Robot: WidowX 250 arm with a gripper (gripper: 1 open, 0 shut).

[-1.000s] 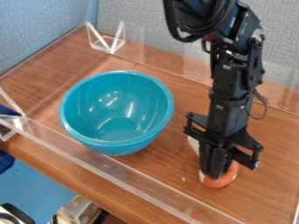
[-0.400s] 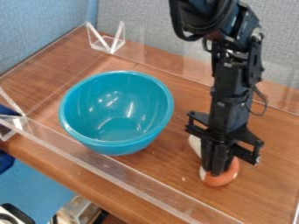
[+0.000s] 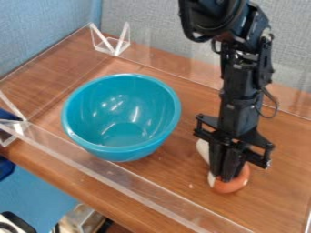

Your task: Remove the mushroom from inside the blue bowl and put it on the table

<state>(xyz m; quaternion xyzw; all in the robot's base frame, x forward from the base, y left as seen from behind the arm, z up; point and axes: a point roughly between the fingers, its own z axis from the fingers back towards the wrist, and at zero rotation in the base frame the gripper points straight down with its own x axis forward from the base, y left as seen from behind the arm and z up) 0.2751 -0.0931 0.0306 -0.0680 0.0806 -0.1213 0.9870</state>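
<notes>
The mushroom (image 3: 231,186) rests on the table (image 3: 158,68) to the right of the blue bowl (image 3: 119,115), near the front acrylic wall. Only its reddish-brown lower part and a bit of cream show under the fingers. My gripper (image 3: 228,176) points almost straight down onto it, with its black fingers (image 3: 216,167) closed tight around the top of the mushroom. The blue bowl stands upright at the left middle and holds nothing. A small gap separates the bowl's rim from the gripper.
Low clear acrylic walls (image 3: 115,175) edge the tabletop at the front and left. A clear triangular stand (image 3: 112,39) sits at the back left corner. The black arm (image 3: 243,73) rises from the gripper toward the top right.
</notes>
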